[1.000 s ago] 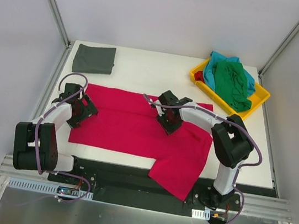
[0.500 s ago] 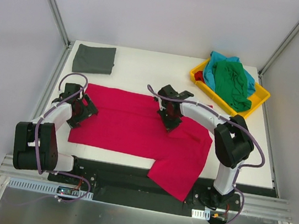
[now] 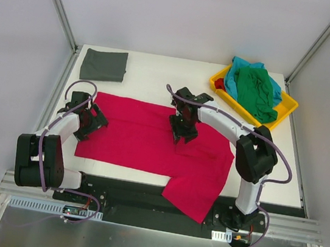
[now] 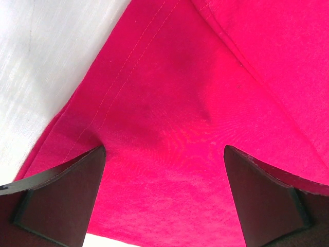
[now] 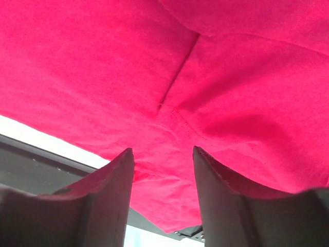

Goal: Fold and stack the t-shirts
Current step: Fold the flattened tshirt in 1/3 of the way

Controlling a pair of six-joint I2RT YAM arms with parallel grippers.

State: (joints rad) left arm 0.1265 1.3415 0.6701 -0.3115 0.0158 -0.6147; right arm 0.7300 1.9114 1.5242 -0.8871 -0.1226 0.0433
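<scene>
our right gripper (image 5: 163, 150), now further left over the red shirt (image 3: 132, 140), stands half open and empty, the left gripper (image 4: 163, 150) wide open, so no fold is gripped yet.

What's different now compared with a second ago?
The right claw slid a little left and farther from the arms' bases over the red t-shirt, its wrist turning; it is open, gripping nothing. The left claw stayed open at the shirt's left edge; the grey t-shirt and yellow tray are unmoved.
</scene>
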